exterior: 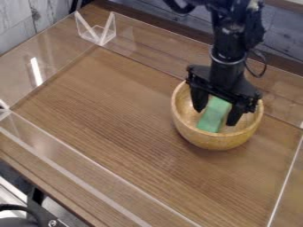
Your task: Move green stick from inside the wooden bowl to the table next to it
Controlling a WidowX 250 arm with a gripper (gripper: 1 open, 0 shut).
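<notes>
The brown wood-grain counter [106, 115] lay bare across its left and middle, with clear walls along its edges. Toward the right sat the wooden bowl [219, 131], and the green stick [214, 116] lay tilted inside it. The black gripper [221, 102] pointed straight down into the bowl, its jaws spread wide on either side of the stick, not clamping it.

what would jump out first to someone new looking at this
The bright green stick lying in the wooden bowl at the right of the table. Right above it, the black pincer points straight down with its jaws open on either side of the stick.
</notes>
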